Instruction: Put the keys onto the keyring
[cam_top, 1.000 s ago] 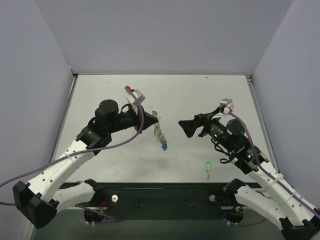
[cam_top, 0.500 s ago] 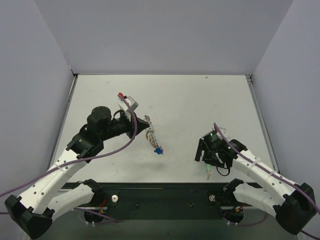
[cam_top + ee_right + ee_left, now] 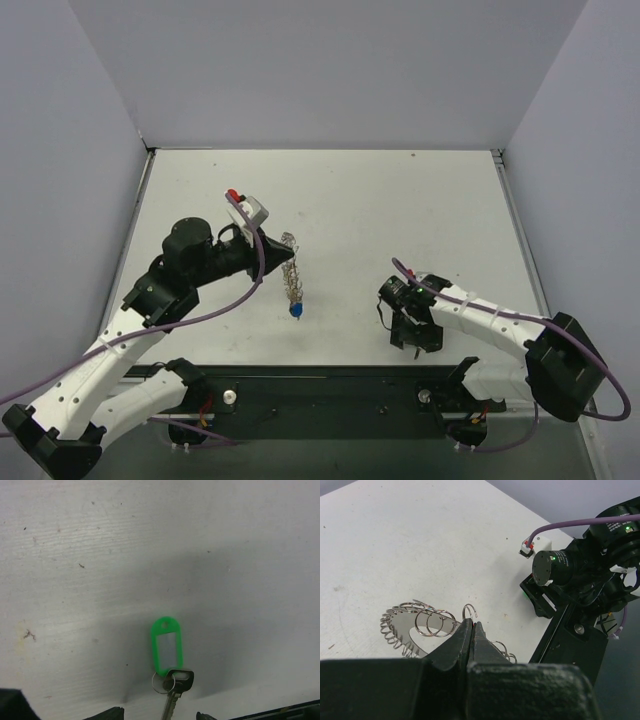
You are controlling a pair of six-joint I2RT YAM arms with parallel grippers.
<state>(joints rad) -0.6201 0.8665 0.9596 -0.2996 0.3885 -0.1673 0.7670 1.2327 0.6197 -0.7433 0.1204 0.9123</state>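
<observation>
My left gripper (image 3: 277, 250) is shut on the rim of the silvery coil-edged keyring (image 3: 291, 270) and holds it above the table. A blue-headed key (image 3: 297, 311) hangs from the keyring's low end. In the left wrist view the shut jaws (image 3: 472, 626) pinch the keyring (image 3: 402, 625) beside small loops. My right gripper (image 3: 414, 336) points down near the front edge. In the right wrist view it (image 3: 155, 716) is open, with its fingertips (image 3: 107, 714) either side of a green-tagged key (image 3: 167, 651) lying flat on the table. That key is hidden in the top view.
The black front rail (image 3: 330, 390) runs just in front of the right gripper. The right arm (image 3: 580, 575) shows in the left wrist view, to the right of the keyring. Grey walls enclose the white table (image 3: 400, 210).
The right gripper has swung down from mid-air to sit over the green-tagged key near the front edge. The left gripper has drawn back left, still holding the keyring.
</observation>
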